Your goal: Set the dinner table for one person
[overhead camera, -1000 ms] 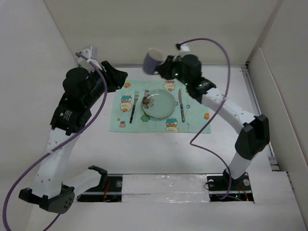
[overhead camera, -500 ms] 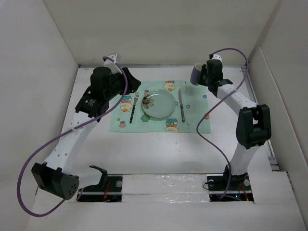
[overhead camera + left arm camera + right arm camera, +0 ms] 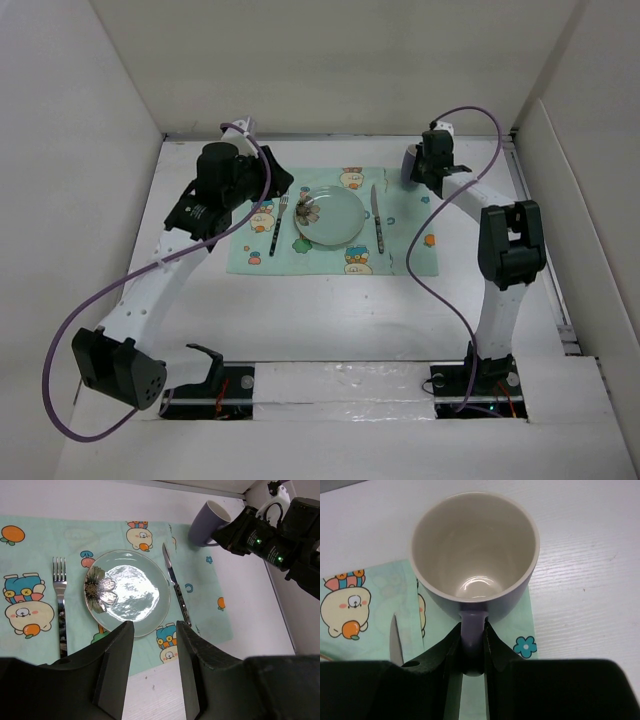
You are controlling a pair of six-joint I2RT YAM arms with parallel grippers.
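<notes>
The white dinner table (image 3: 330,320) carries a mint-green placemat (image 3: 400,255) with a pale green plate (image 3: 330,215), a fork (image 3: 278,222) to its left and a knife (image 3: 377,218) to its right. My right gripper (image 3: 472,635) is shut on the handle of a purple mug (image 3: 475,550), which is upright and low over the mat's far right corner (image 3: 410,160). I cannot tell whether the mug touches the mat. My left gripper (image 3: 155,630) is open and empty, hovering over the mat's left side (image 3: 270,180), with the plate (image 3: 125,592) below it.
White walls enclose the table on the left, back and right. The arm bases stand at the near edge. A purple cable (image 3: 430,270) from the right arm hangs over the mat's right edge.
My right arm carried the mug from high over the far side of the plate to the right and down to the mat's far right corner. My left arm swung right, towards the mat.
</notes>
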